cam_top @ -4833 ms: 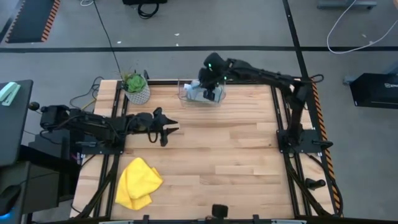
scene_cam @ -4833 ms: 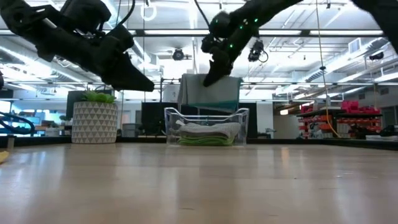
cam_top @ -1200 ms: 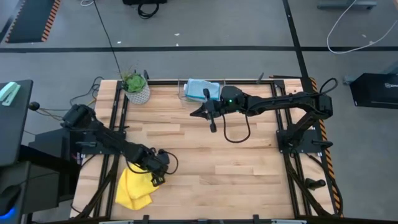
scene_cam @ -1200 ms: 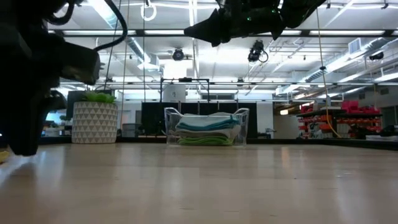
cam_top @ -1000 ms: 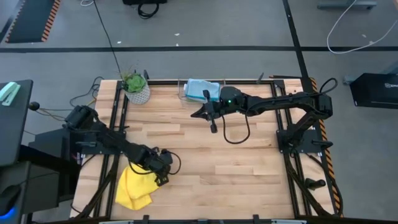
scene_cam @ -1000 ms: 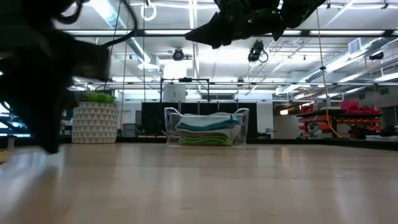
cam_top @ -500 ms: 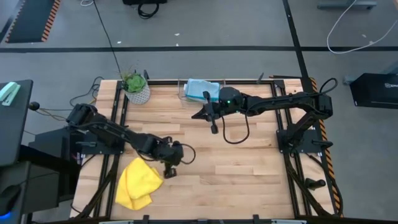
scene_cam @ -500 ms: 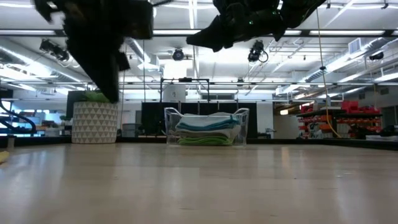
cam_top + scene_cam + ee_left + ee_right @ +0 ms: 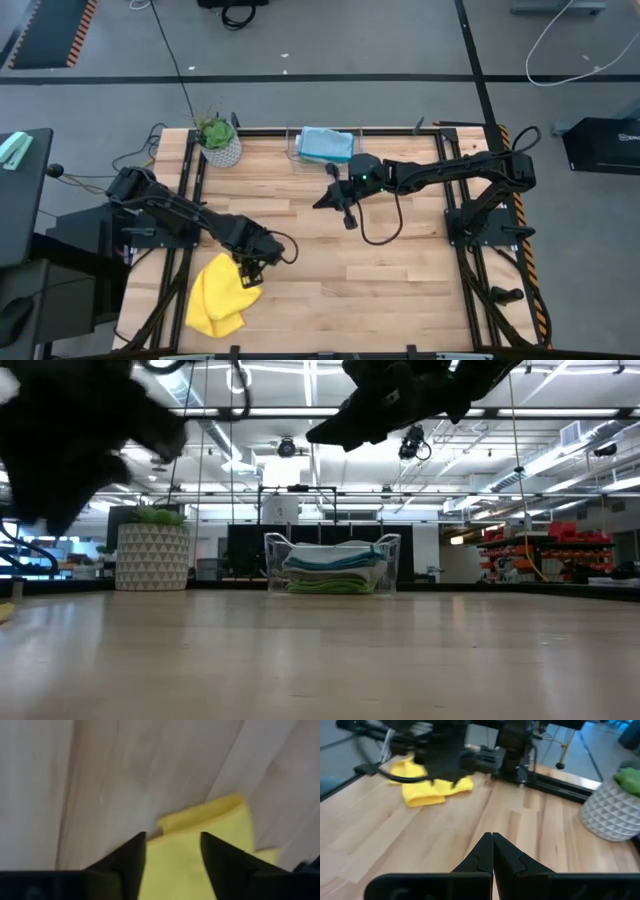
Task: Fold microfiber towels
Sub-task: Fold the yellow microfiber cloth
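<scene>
Standing at the far edge of the desk (image 9: 400, 270) are the potted plant (image 9: 218, 141) in its white patterned pot and, beside it, the clear plastic bin (image 9: 322, 147), which holds a stack of folded towels (image 9: 334, 571) with a light blue one on top and green at the bottom. The yellow towel (image 9: 219, 295) lies crumpled at the near left corner, close to the desk's edge and well apart from the bin. The left gripper (image 9: 251, 273) hangs just above that towel's inner edge, its jaws apart with nothing between them; past its dark fingers (image 9: 127, 860) the yellow cloth shows directly below. The right gripper (image 9: 335, 198) hovers over the desk's middle near the bin, jaws pressed together and empty, pointing toward the left arm. Between the two arms the wooden top is bare, and the whole near right half lies open. Black frame rails (image 9: 470, 240) run along both sides.
</scene>
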Controlling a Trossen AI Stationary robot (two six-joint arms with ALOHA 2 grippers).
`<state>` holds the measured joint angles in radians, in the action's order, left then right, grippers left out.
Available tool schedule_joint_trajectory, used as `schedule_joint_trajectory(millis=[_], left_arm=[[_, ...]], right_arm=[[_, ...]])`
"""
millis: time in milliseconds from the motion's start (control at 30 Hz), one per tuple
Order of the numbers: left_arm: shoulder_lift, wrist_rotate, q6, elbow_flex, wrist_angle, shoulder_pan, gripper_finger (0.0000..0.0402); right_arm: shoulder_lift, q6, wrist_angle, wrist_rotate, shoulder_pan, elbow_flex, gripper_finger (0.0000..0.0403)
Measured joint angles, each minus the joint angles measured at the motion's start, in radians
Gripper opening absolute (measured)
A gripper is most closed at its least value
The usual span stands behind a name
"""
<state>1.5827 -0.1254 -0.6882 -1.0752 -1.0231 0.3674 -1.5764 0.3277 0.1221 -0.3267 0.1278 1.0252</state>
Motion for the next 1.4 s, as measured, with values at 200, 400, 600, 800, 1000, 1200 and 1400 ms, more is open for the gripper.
schedule_joint_trajectory(millis=[200, 400, 600, 800, 1000, 1200, 1400], left_arm=[[-0.002, -0.088, 0.103, 0.135, -0.001, 0.017, 0.0267], [-0.002, -0.109, 0.230, 0.237, 0.043, 0.030, 0.0251], [-0.002, -0.096, 0.236, 0.300, 0.112, 0.028, 0.0205], [-0.005, -0.087, 0.248, 0.327, 0.143, 0.028, 0.0125], [-0.001, -0.025, 0.334, 0.250, 0.139, 0.026, 0.0014], [-0.001, 0.126, 0.411, 0.055, -0.024, 0.007, 0.0021], [-0.001, 0.329, 0.518, -0.180, -0.212, -0.008, 0.0008]], right_arm=[[-0.001, 0.031, -0.004, 0.000, -0.024, -0.003, 0.0005], [-0.001, 0.034, -0.003, 0.000, -0.026, -0.003, 0.0006], [-0.001, 0.040, -0.004, 0.000, -0.026, -0.003, 0.0006], [-0.001, 0.042, -0.011, 0.000, -0.026, -0.003, 0.0005], [-0.001, 0.042, -0.021, 0.000, -0.026, -0.003, 0.0006], [0.055, 0.048, -0.139, 0.048, -0.019, -0.004, 0.0005], [0.132, 0.077, -0.152, 0.085, -0.018, -0.081, 0.0004]])
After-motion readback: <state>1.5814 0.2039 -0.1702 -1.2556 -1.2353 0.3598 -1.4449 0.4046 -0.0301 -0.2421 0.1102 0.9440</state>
